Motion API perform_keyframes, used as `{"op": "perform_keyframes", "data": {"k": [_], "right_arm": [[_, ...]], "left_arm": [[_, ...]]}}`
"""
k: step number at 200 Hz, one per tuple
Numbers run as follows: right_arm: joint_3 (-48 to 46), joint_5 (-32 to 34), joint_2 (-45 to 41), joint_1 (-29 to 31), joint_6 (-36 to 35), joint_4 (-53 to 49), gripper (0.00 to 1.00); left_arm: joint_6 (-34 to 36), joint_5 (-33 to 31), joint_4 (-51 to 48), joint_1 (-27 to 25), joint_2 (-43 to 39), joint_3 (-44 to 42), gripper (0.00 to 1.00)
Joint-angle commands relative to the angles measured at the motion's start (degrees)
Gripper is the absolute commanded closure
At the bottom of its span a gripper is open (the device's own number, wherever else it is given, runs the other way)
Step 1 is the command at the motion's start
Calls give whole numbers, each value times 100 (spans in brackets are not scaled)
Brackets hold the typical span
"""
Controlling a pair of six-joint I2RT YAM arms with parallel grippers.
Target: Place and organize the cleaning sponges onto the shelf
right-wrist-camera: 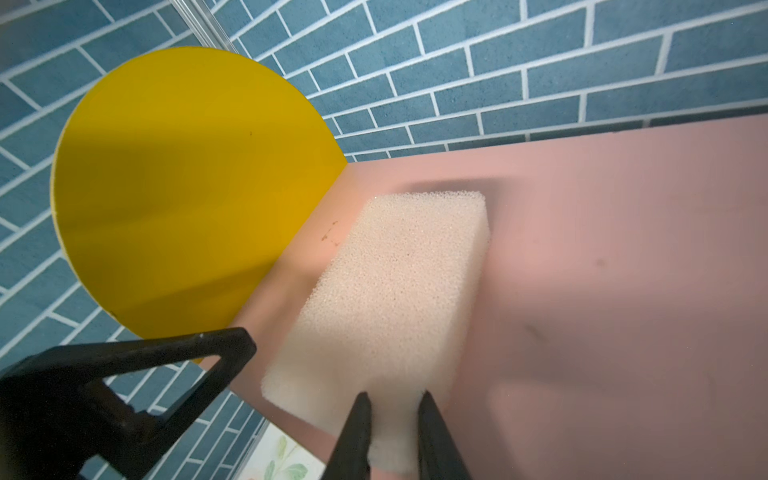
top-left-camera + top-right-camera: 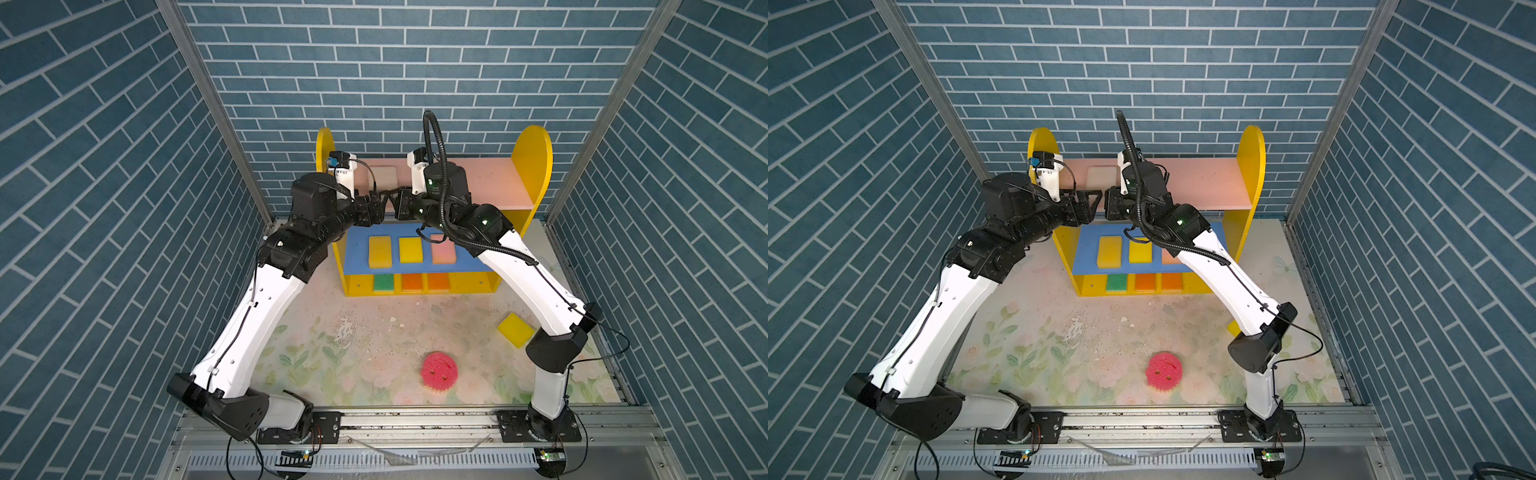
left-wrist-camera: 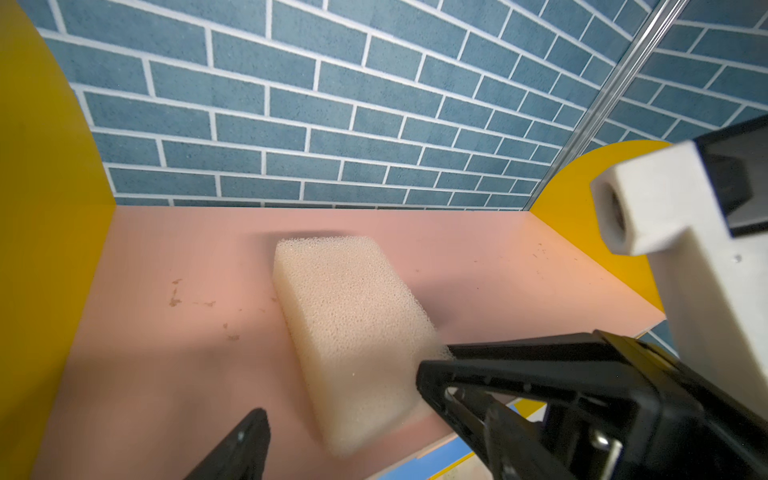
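Blue brick wall behind, the shelf and its pink upper board are being used. The cream sponge is lying there, long axis running straight away from the right gripper, near end being pinched between almost-closed jaws. The left gripper is being held wide open just beside.

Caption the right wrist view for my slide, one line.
Right gripper, jaws pinching one end of the cream sponge on the pink upper board.

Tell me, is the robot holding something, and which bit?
The right gripper pinches the cream sponge by its near short end, on the pink board. The left gripper is open, holding nothing.
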Motion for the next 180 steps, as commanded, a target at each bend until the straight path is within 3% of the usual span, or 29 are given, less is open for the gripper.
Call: {"op": "perform_keyframes", "data": {"k": [1, 14, 64, 144, 180], "right_arm": [[88, -88, 36, -58, -38, -121, 90], [-6, -135, -17, -60, -86, -70, 100], [-600, -386, -365, -68, -319, 245, 100], [-2902, -574, -1695, -77, -925, 1648, 100], [-3588, -632, -2147, -68, -1033, 2082, 100]], "left_arm": [[-52, 77, 212, 32, -93, -108, 18], [-57, 76, 213, 49, -112, -103, 18], [-174, 55, 283, 233, -470, -342, 18], [-446, -299, 665, 710, -1385, -1274, 17], [-614, -88, 786, 775, -1451, -1396, 17]]}}
